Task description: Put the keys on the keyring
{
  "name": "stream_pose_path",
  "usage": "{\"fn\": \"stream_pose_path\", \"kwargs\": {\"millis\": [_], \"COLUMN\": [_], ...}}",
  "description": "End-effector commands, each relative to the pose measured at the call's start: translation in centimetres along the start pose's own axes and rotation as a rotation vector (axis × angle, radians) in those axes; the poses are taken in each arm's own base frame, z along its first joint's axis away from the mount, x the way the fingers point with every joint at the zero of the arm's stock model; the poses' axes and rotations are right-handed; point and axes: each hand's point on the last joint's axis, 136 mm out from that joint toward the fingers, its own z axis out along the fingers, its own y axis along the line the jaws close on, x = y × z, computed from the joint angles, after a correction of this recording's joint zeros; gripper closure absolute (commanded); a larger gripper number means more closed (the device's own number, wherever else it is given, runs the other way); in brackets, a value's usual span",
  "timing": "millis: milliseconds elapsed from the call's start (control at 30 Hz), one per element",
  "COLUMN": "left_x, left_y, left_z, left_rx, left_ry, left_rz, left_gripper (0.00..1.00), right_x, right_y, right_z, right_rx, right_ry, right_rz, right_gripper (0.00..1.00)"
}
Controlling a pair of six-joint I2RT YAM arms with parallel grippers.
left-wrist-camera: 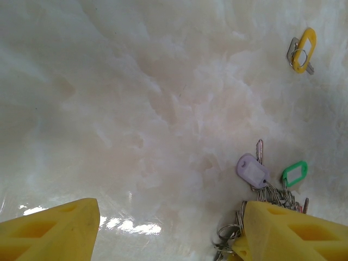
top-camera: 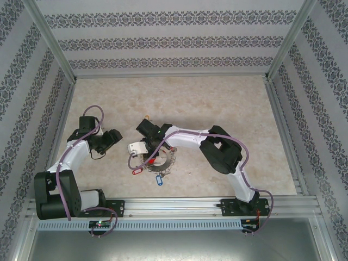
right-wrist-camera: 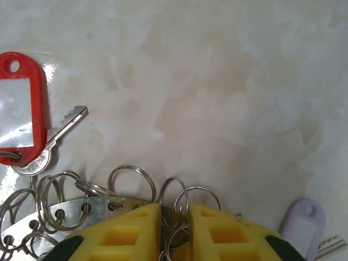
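**Top external: right claw pinches the keyring, left claw hangs wide**

Across the pale marbled counter, both arms bend inward toward its near middle. Beside the cluster, the left claw hangs with its fingers wide apart, holding nothing. The right claw has its yellow fingers almost together, pinched at the rim of the keyring. Whether they bite the flat plate or one small loop I cannot tell.

The keyring lies flat on the counter under the right claw, with keys fanned round it. Their tags show as a red tag, a purple tag and a green tag. One yellow-tagged key lies well apart and seems loose.

Judging by that, the step is anchoring the ring while the free claw fetches. Keep the pinch low and firm so the plate cannot pivot. Take the stray key by its tag, leaving its loop clear.
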Motion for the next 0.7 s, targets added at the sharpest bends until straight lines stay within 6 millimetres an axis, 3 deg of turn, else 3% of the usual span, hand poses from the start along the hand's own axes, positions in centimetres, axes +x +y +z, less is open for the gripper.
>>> {"fn": "stream_pose_path", "kwargs": {"millis": [0,667], "left_x": [-0.1,-0.1], "left_y": [0.1,0.1], "left_z": [0.2,0.4], "left_rx": [0.016,0.024], "left_ry": [-0.003,-0.005], "left_rz": [-0.014,-0.018], "left_gripper": [0.30,0.30], "right_x": [-0.5,-0.2], "right_y": [-0.2,1.9], "right_z": [0.4,0.8], "right_rx": [0.014,-0.070], "right_ry": [0.000,0.006], "right_rz": [0.018,0.054], "right_gripper": [0.78,0.78]}}
